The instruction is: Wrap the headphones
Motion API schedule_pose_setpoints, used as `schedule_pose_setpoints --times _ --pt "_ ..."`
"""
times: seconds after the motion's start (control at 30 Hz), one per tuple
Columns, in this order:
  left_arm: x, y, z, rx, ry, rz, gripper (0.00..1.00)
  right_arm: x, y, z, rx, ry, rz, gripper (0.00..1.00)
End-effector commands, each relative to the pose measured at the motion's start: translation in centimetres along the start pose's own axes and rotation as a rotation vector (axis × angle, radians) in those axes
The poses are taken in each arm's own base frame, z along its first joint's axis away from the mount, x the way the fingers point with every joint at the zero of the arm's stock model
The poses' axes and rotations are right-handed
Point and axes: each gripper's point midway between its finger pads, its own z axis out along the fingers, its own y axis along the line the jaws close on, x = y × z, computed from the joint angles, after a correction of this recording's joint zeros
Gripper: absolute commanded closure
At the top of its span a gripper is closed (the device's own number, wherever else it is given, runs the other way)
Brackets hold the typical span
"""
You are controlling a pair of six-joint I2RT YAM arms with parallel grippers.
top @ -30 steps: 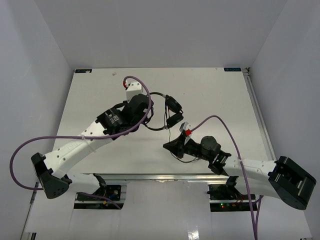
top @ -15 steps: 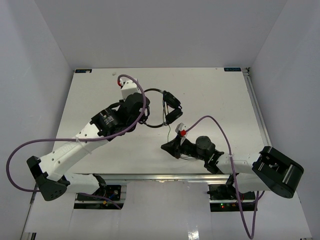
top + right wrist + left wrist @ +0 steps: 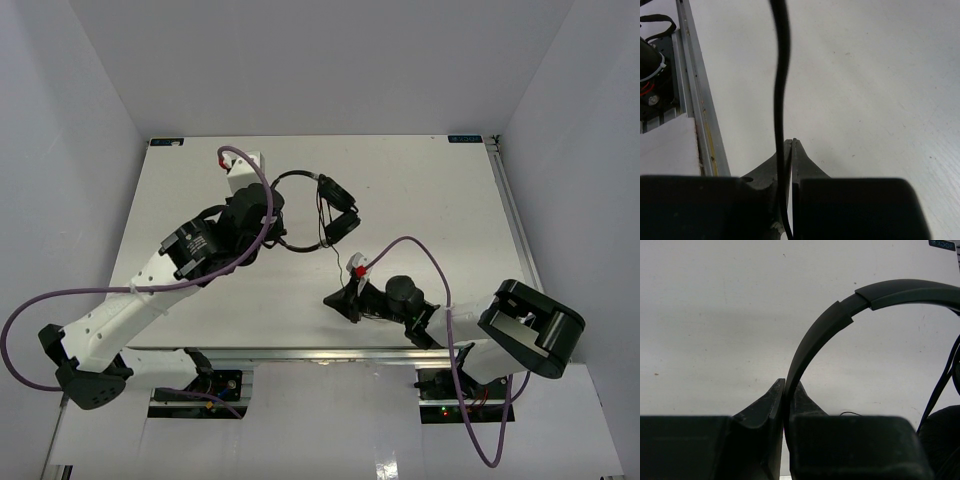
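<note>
Two claws hold parts of the headphones (image 3: 318,205), which sit toward the far middle of the worktop (image 3: 440,200). There is bare room to their right and behind them, up to the far edge. White walls (image 3: 70,150) close in on three sides. The right claw (image 3: 791,143) lies low near the front edge, just beside the metal rail (image 3: 694,100) that runs along it.

The headband (image 3: 826,322) is a thin dark arc. The left claw (image 3: 788,385) is pressed together on its middle. From above, the two round earcups (image 3: 330,190) lie close together on the band's right side. The right claw pinches the thin black cord (image 3: 781,75), which rises out of its tips.

From above, the left arm covers its own claw and part of the band. The cord there is barely visible.
</note>
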Motion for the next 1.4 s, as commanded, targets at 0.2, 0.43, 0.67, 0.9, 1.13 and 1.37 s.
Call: schedule_pose_setpoints --times 0.2,0.43,0.67,0.9,1.13,1.37 --pt "-4.9 0.1 -4.6 0.132 -0.111 -0.109 1.0 -0.2 -1.3 -0.2 0.044 -0.031 -0.019 0.92" --pt "-4.0 -2.8 -6.7 0.369 -0.064 -0.05 1.0 -0.7 -2.4 -0.6 0.066 -0.035 -0.012 0.92" --pt "2.6 -6.4 -8.8 0.728 0.135 0.256 1.0 -4.6 -4.6 -1.4 0.125 -0.077 -0.023 0.92" --pt "9.4 -4.9 -6.3 0.735 0.3 0.46 1.0 -9.1 -9.3 -4.3 0.254 -0.056 0.025 0.92" --pt "13.4 -2.3 -1.3 0.576 0.346 0.627 1.0 -12.4 -12.2 -6.2 0.348 -0.014 0.046 0.92" --pt "13.2 -1.7 1.8 0.458 0.324 0.724 1.0 -14.1 -11.0 -5.9 0.279 0.05 0.058 0.92"
